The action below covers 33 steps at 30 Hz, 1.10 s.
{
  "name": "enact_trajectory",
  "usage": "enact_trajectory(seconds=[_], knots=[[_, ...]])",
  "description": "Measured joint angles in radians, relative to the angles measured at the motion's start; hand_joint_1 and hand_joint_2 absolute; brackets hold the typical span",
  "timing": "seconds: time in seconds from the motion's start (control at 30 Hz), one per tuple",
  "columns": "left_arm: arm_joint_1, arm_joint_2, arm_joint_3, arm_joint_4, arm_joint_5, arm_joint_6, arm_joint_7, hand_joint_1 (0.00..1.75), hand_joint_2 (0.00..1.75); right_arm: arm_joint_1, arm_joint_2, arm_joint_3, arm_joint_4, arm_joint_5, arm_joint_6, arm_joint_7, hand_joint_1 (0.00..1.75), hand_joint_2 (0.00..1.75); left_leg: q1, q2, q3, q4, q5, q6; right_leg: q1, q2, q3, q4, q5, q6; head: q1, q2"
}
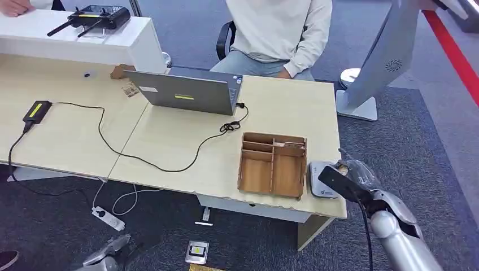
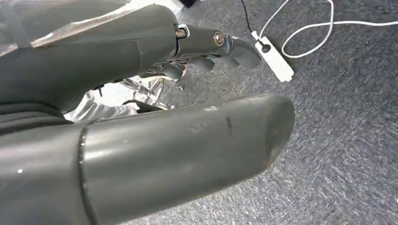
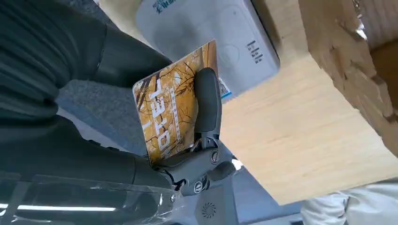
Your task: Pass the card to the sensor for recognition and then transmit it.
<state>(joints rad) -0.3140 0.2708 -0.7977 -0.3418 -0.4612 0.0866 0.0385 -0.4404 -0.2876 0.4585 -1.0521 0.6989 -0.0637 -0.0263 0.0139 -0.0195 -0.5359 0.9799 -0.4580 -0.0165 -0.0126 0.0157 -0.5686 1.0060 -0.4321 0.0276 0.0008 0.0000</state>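
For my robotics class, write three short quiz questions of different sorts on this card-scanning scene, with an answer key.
1. True or false: the right hand holds the card.
2. Multiple choice: the wooden organizer stands on the desk
A. beside the card reader
B. on top of the laptop
C. on the floor
3. Fill in: the left hand hangs over the ____, near a white power strip.

Key: 1 true; 2 A; 3 carpet.
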Motion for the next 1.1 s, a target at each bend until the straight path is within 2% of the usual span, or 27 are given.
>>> enact_trajectory(seconds=[0.13, 1.1], knots=[[0.0, 0.0, 0.003, -0.001, -0.013, -0.009, 0.003, 0.0, 0.0, 0.023, -0.004, 0.005, -0.023, 0.0, 0.013, 0.025, 1.75, 1.75, 0.0, 0.0, 0.0, 0.0, 0.0, 0.0, 0.0, 0.0, 0.0, 0.0, 0.0, 0.0, 0.0, 0.0], [0.0, 0.0, 0.021, -0.017, -0.061, -0.026, 0.003, 0.0, 0.0, 0.089, -0.018, 0.022, -0.148, 0.049, 0.09, 0.079, 1.75, 1.75, 0.0, 0.0, 0.0, 0.0, 0.0, 0.0, 0.0, 0.0, 0.0, 0.0, 0.0, 0.0, 0.0, 0.0]])
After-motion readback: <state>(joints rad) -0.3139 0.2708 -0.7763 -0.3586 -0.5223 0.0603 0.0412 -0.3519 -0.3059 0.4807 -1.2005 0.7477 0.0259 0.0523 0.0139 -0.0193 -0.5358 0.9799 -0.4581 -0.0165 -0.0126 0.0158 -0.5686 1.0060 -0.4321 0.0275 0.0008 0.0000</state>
